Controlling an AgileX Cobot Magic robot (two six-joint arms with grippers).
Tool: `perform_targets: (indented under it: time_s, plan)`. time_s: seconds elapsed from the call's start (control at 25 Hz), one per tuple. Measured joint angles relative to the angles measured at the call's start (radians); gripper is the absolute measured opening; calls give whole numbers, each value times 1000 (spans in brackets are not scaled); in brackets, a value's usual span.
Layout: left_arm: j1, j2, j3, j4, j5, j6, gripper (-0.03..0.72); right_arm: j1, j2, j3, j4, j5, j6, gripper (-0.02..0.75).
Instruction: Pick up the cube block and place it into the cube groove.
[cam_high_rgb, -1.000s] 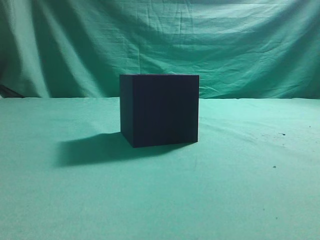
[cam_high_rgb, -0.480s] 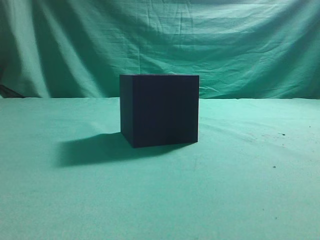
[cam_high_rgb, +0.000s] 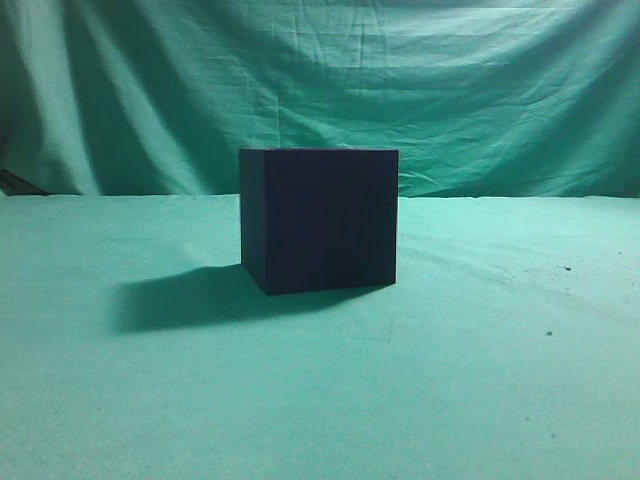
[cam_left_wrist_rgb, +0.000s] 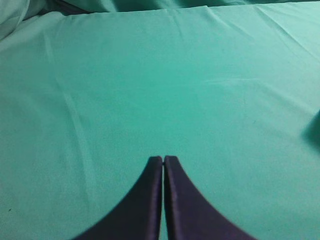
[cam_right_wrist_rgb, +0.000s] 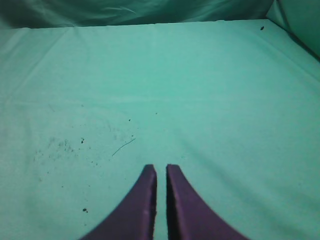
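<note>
Green cloth backdrop (cam_high_rgb: 480, 90), creased, behind green-draped worktop (cam_high_rgb: 320, 400).
Left hand (cam_left_wrist_rgb: 163, 161): closed, tips touching, gripping nothing; bare cloth ahead, dark blur at right edge of the left wrist view, unidentified.
Cube groove (cam_high_rgb: 325, 220): centre of the exterior view, upright, shadow cast leftward.
Cube block: seen in no view; direction from either hand and nearer arm cannot be told.
Right hand (cam_right_wrist_rgb: 161, 170): tips nearly together, slim gap, empty; speckled cloth ahead.
</note>
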Motion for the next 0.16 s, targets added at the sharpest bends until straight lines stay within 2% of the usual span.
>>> perform_targets:
  time_s: [0.16]
  plan:
    - [0,0,0,0,0,0,0,0,0,0,0,0,0,47]
